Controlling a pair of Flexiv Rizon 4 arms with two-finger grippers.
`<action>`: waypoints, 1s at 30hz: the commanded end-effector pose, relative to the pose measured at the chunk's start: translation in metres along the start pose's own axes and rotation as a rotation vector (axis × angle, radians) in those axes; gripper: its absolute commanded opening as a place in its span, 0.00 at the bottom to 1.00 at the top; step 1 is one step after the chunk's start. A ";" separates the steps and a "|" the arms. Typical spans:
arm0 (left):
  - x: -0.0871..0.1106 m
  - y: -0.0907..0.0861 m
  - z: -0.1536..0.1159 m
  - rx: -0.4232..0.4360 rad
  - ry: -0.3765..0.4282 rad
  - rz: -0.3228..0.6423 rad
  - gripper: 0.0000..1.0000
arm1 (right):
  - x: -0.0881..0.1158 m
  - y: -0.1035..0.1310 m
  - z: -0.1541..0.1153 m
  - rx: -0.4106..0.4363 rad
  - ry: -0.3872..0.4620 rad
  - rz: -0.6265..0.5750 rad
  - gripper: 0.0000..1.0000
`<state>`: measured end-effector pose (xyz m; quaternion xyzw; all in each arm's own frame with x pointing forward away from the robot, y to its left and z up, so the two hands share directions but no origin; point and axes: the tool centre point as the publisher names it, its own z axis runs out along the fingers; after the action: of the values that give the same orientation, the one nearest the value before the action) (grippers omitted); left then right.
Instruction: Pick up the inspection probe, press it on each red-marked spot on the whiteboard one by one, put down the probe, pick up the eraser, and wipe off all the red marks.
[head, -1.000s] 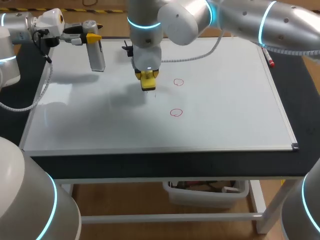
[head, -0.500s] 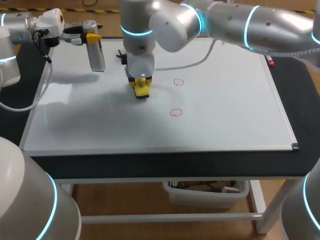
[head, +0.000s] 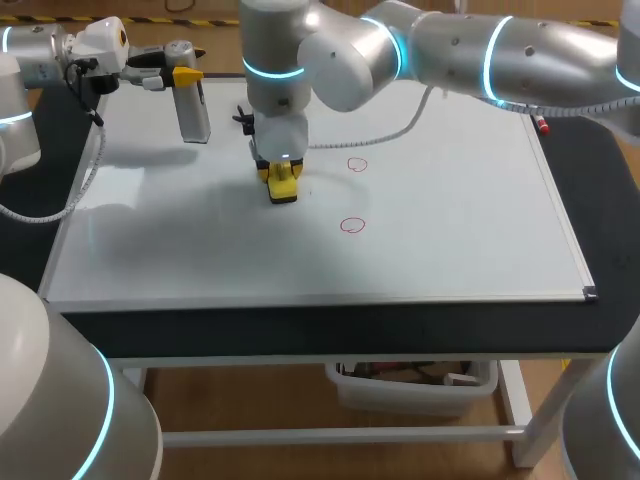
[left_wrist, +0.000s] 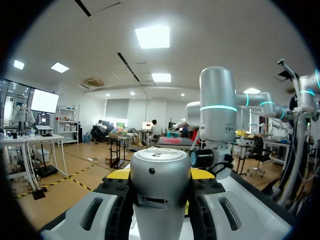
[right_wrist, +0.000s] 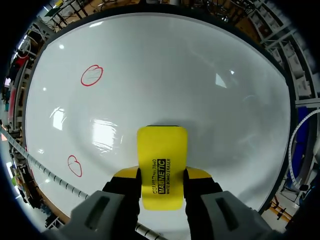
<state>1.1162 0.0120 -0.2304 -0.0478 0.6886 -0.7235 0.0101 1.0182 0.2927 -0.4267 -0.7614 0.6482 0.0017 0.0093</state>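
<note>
Currently | right hand (right_wrist: 162, 174) is clamped from both sides on yellow eraser (right_wrist: 161, 165) | eraser is held low at whiteboard (head: 450, 200), apart from two red circles (head: 357, 164) (head: 352, 225) | left hand (head: 180, 75) is closed around silver probe (head: 192, 108), over whiteboard's far left corner

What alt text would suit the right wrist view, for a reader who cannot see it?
The right hand is shut on a yellow eraser, facing the whiteboard. Two red circle marks are on the board to one side of the eraser, neither touched by it.
</note>
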 end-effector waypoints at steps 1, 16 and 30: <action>0.001 -0.001 0.000 0.000 0.000 0.000 0.00 | 0.008 0.001 0.003 -0.002 0.008 0.010 0.00; 0.001 -0.001 0.000 0.000 0.000 0.000 0.00 | 0.039 0.012 0.009 -0.021 0.040 0.071 0.00; 0.001 -0.001 0.000 0.000 0.000 0.000 0.00 | 0.054 0.011 -0.007 -0.013 0.053 0.098 0.00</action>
<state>1.1162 0.0120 -0.2304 -0.0477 0.6886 -0.7235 0.0101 1.0179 0.2463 -0.4277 -0.7276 0.6858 -0.0128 -0.0118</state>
